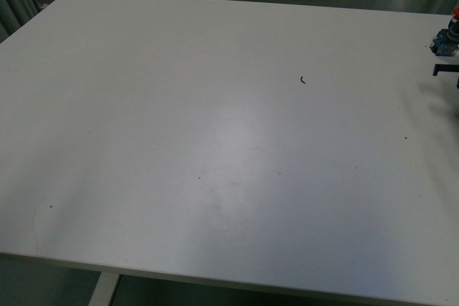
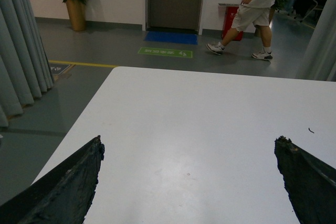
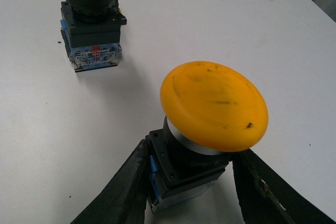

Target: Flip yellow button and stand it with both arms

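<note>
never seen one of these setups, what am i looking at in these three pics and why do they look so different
These come from three cameras on one two-armed robot at a white table. The first camera sits on the robot's body and looks across the table; at the far right edge a red button with a blue and black base peeks in, partly cut off.

The second camera rides on the left arm's wrist. The two dark wedges are the fingers of the left gripper, wide apart with nothing between them. A person walks past behind.

The third rides on the right wrist. The right gripper has its fingers on either side of the yellow button, around its black body; whether they squeeze it is unclear. A red button stands nearby.
</note>
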You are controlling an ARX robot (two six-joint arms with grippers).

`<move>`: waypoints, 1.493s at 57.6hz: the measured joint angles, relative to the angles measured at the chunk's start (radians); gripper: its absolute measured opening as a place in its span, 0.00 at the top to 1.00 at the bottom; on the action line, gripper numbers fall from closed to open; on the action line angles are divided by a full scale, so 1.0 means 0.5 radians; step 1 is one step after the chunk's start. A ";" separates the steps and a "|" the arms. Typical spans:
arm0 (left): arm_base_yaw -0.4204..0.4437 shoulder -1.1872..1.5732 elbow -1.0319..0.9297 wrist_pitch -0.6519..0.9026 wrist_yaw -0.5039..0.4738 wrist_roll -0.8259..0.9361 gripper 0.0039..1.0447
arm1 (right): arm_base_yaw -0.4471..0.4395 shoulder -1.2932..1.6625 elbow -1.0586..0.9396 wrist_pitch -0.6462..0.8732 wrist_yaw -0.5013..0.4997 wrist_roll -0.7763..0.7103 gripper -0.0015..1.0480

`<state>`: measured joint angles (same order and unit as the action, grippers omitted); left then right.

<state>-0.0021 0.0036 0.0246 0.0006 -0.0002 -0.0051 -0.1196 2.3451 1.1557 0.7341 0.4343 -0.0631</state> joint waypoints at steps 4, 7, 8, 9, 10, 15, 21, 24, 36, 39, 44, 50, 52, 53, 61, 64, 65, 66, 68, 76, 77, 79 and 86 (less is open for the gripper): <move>0.000 0.000 0.000 0.000 0.000 -0.001 0.06 | -0.007 0.000 -0.001 -0.006 -0.014 0.002 0.63; 0.000 0.000 0.000 0.000 0.000 0.000 0.06 | -0.012 0.000 -0.001 -0.009 -0.018 0.006 0.63; 0.000 0.000 0.000 0.000 0.000 -0.001 0.06 | -0.013 0.000 -0.001 -0.011 -0.020 0.007 0.63; 0.000 0.000 0.000 0.000 0.000 -0.001 0.06 | -0.015 -0.001 -0.001 -0.016 -0.021 0.010 0.63; 0.000 0.000 0.000 0.000 0.000 -0.001 0.06 | -0.017 -0.002 -0.001 -0.018 -0.022 0.010 0.63; 0.000 0.000 0.000 0.000 0.000 -0.001 0.06 | -0.024 -0.011 -0.001 -0.044 -0.047 0.010 0.54; 0.000 0.000 0.000 0.000 0.000 -0.001 0.06 | -0.026 -0.023 -0.002 -0.085 -0.087 0.018 0.46; 0.000 0.000 0.000 0.000 0.000 -0.001 0.06 | -0.025 -0.031 -0.002 -0.099 -0.098 0.024 0.42; 0.000 0.000 0.000 0.000 0.000 -0.001 0.06 | -0.005 -0.088 -0.051 -0.140 -0.169 0.060 0.12; 0.000 0.000 0.000 0.000 0.000 -0.001 0.06 | 0.002 -0.100 -0.055 -0.145 -0.183 0.066 0.06; 0.000 0.000 0.000 0.000 0.000 -0.001 0.06 | 0.014 -0.122 -0.057 -0.150 -0.187 0.076 0.07; 0.000 0.000 0.000 0.000 0.000 -0.001 0.06 | 0.032 -0.159 -0.059 -0.166 -0.193 0.086 0.07; 0.000 0.000 0.000 0.000 0.000 -0.001 0.06 | 0.035 -0.172 -0.059 -0.175 -0.195 0.091 0.07; 0.000 0.000 0.000 0.000 0.000 -0.001 0.06 | 0.037 -0.181 -0.059 -0.185 -0.196 0.092 0.07; 0.000 0.000 0.000 0.000 0.000 -0.001 0.06 | 0.053 -0.257 -0.082 -0.213 -0.214 0.118 0.07; 0.000 0.000 0.000 0.000 0.000 -0.001 0.06 | 0.059 -0.291 -0.099 -0.222 -0.222 0.130 0.07; 0.000 0.000 0.000 0.000 0.000 -0.001 0.06 | 0.061 -0.313 -0.108 -0.227 -0.227 0.135 0.07; 0.000 0.000 0.000 0.000 0.000 -0.001 0.06 | 0.062 -0.323 -0.113 -0.230 -0.230 0.141 0.07; 0.000 0.000 0.000 0.000 0.000 -0.001 0.06 | 0.065 -0.358 -0.129 -0.245 -0.244 0.156 0.07; 0.000 0.000 0.000 0.000 0.000 0.000 0.06 | 0.080 -0.545 -0.213 -0.306 -0.320 0.248 0.07; 0.000 0.000 0.000 0.000 0.000 0.000 0.06 | 0.083 -0.586 -0.235 -0.316 -0.338 0.267 0.07; 0.000 0.000 0.000 0.000 0.000 0.000 0.06 | 0.088 -0.651 -0.275 -0.326 -0.369 0.294 0.07; 0.000 0.000 0.000 0.000 0.000 0.000 0.06 | 0.114 -0.968 -0.452 -0.363 -0.436 0.340 0.07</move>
<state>-0.0021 0.0036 0.0246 0.0006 -0.0002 -0.0051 -0.0624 1.8610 0.9295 0.5526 0.2165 0.1066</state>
